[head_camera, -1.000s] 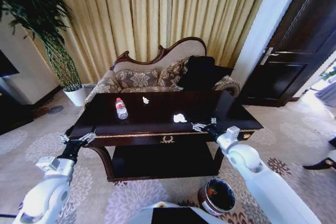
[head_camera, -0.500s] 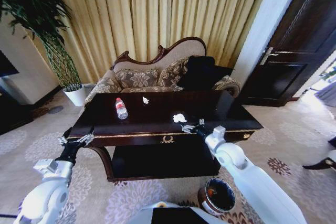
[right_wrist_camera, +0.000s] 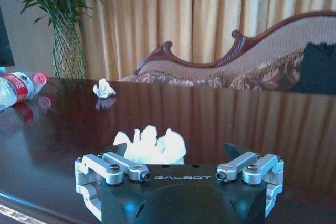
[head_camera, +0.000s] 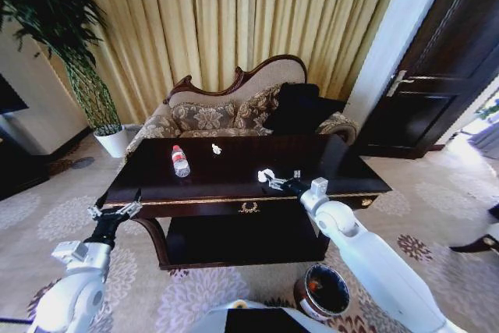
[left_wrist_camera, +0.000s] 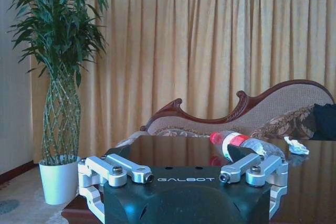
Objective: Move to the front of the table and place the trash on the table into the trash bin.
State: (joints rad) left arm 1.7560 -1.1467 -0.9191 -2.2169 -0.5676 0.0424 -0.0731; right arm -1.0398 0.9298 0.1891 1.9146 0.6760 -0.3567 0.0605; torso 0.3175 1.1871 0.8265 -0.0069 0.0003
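Nearest the robot, the trash bin (head_camera: 322,292) stands on the carpet in front of the tabletop's (head_camera: 234,181) right front leg, below the right arm. The left claw (head_camera: 115,211) hangs just off the front left corner of the tabletop, outside its edge, fingers spread wide and holding nothing; the left wrist view looks across the glossy surface from there.

The right claw (head_camera: 276,180) reaches over the front edge a little right of the middle, its fingers wide apart. The crumpled white paper (right_wrist_camera: 151,145) lies on the tabletop right ahead of it, between the open fingers (right_wrist_camera: 113,168) in the right wrist view; whether they touch it cannot be told.

Farther back, toward the left rear part of the tabletop, the clear bottle (head_camera: 180,161) with its red cap lies on its side. A smaller paper scrap (head_camera: 216,148) sits near the rear edge, just right of the bottle and apart from it.

Behind the tabletop stands a sofa (head_camera: 234,111), with a potted plant (head_camera: 93,91) at the far left.
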